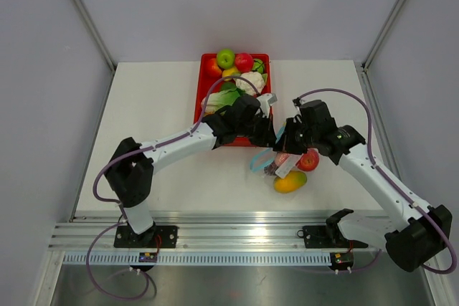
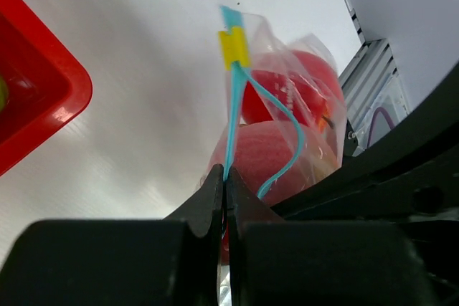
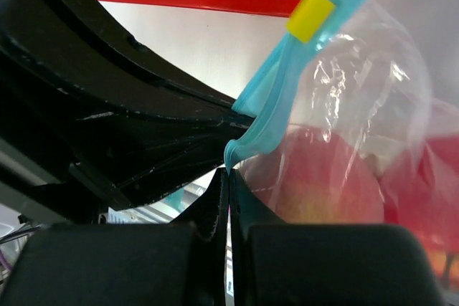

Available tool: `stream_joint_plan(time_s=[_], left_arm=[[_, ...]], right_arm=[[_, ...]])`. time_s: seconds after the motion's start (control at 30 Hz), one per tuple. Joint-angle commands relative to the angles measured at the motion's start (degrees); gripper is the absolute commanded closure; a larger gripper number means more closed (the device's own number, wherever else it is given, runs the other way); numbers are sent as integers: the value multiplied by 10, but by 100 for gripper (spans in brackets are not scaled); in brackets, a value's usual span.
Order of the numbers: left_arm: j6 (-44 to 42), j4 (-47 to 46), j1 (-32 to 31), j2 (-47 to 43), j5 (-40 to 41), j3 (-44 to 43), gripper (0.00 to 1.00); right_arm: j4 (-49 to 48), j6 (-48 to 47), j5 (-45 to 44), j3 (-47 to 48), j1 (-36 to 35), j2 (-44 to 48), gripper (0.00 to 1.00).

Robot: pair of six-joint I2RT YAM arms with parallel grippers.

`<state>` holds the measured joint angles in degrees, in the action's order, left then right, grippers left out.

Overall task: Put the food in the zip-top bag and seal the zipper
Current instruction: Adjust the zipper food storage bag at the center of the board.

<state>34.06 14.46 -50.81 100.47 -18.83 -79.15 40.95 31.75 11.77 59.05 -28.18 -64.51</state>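
We list 1 tabletop (image 1: 158,177); 1 red tray (image 1: 199,94) of food (image 1: 235,69) beyond the left gripper (image 2: 224,177); 1 zip-top bag (image 2: 308,69), red fruit (image 2: 287,94) showing through, between both grippers; left gripper and right gripper (image 3: 228,175) each clamped on its zipper (image 2: 233,116); 1 mango (image 1: 290,181) near the right gripper.

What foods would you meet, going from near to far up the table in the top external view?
Nearest first: orange-yellow mango → red fruit → white cauliflower → green apple.
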Motion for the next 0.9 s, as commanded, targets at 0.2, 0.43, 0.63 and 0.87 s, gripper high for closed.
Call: stream_joint_plan(time_s=[0.2, 0.43, 0.63, 0.87], left_arm=[[42, -54, -1, -21, -23, 1, 100], [50, -22, 1, -33, 12, 12, 100], [114, -21, 0, -50, 56, 34, 100], [175, 5, -6, -70, 112, 47, 100]], right_arm=[[-23, -18, -19, -8, -2, -6, 100], [-9, -34, -21, -10, -4, 21, 80], [-10, -33, -5, -3, -3, 28, 57], [14, -36, -14, 26, -4, 34, 48]])
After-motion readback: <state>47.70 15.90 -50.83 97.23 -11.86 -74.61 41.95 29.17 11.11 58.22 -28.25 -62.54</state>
